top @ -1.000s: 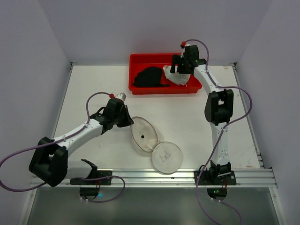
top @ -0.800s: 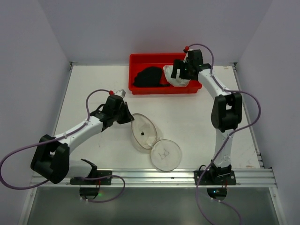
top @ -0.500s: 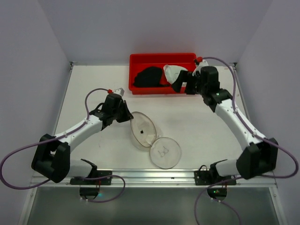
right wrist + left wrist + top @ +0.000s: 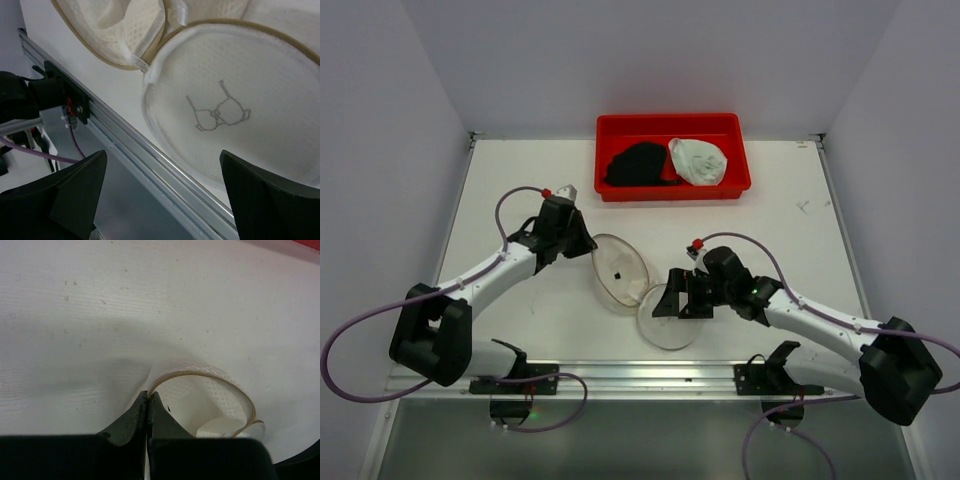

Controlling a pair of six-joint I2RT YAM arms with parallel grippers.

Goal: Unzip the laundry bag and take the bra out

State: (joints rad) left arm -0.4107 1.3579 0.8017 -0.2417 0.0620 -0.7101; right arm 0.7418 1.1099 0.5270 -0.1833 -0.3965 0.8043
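Currently one laundry bag (image 4: 620, 272) is lying splayed in two halves, the left gripper (image 4: 592, 247) pinching its rim, the right gripper (image 4: 678, 302) hanging spread above it. One bra (image 4: 638, 163) is resting in one red tray (image 4: 670, 123) beside one white cloth (image 4: 698, 160).

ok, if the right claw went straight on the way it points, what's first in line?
The laundry bag: its flat half with the bra icon sits dead ahead of the open right claw. Gap unclear, but nothing shows between.
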